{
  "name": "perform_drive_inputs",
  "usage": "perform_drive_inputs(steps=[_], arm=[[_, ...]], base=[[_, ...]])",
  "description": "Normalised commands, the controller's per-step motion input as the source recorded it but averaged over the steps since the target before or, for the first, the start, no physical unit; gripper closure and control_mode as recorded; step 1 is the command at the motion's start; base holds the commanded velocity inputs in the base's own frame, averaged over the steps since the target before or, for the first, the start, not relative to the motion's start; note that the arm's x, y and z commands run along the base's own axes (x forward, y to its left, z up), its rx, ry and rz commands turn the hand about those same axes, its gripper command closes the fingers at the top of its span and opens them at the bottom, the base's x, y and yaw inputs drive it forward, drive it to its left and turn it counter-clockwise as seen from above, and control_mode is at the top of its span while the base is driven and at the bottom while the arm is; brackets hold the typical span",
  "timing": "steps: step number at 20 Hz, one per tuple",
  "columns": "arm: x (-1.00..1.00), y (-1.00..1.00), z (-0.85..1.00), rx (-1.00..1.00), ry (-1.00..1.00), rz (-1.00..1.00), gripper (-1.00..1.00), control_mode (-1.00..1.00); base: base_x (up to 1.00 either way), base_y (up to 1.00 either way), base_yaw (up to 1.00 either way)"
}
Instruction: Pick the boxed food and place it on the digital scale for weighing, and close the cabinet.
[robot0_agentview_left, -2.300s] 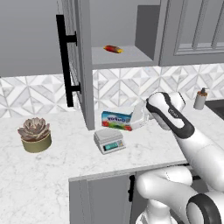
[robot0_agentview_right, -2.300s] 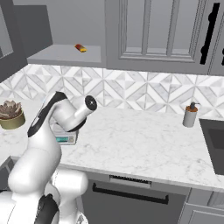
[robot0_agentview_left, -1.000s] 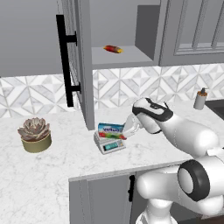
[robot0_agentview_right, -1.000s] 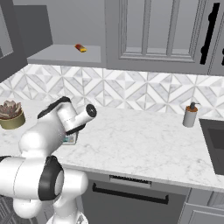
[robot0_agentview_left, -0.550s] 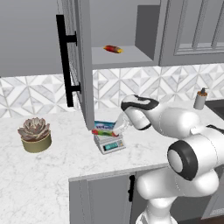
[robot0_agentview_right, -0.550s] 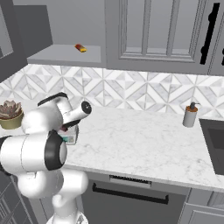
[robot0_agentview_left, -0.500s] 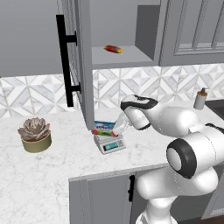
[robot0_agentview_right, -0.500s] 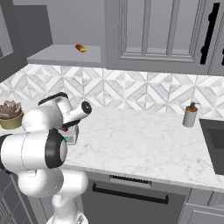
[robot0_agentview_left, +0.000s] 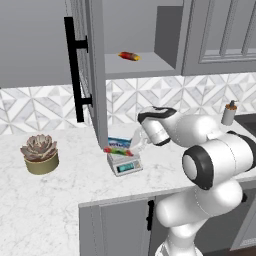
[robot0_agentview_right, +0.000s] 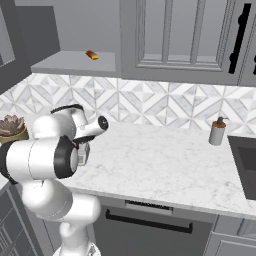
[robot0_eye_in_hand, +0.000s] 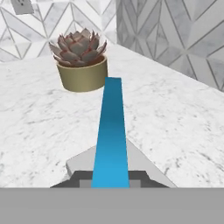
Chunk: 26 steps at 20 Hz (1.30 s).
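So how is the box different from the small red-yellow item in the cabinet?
The box is blue with a white label, while the red-yellow item has no blue. The box is clearly larger than the item. The box sits low on the scale at counter level, at the gripper; the item lies high on the cabinet shelf, far from the gripper.

We take the marble counter (robot0_agentview_left: 60, 190) as our landmark. On its far left end we see a succulent (robot0_agentview_left: 38, 146) in a tan pot (robot0_agentview_left: 42, 164). A soap bottle (robot0_agentview_right: 217, 131) stands at its back right, near the patterned tile wall (robot0_agentview_right: 165, 105) that rises behind it. Above the counter, on an open shelf (robot0_agentview_left: 145, 66), lies a small red-and-yellow item (robot0_agentview_left: 129, 56).
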Motion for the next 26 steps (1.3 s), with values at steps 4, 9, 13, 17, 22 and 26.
perform_drive_inputs(steps=[4,9,13,17,22,26], arm=[[-0.06,-0.28,0.01,0.00,0.00,0.03,1.00,-1.00],[-0.04,-0.19,0.01,0.00,-0.01,0.02,1.00,-1.00],[0.01,-0.03,0.00,0.00,-0.07,0.00,1.00,-1.00],[0.05,0.00,0.00,0.00,-0.10,0.00,1.00,-1.00],[0.00,0.02,0.00,0.00,-0.01,0.00,1.00,-1.00],[0.00,0.05,-0.05,0.00,0.01,0.00,1.00,-1.00]], base=[[0.00,0.00,0.00],[0.00,0.00,0.00],[0.00,0.00,0.00],[0.00,0.00,0.00],[0.00,0.00,0.00],[0.00,0.00,0.00]])
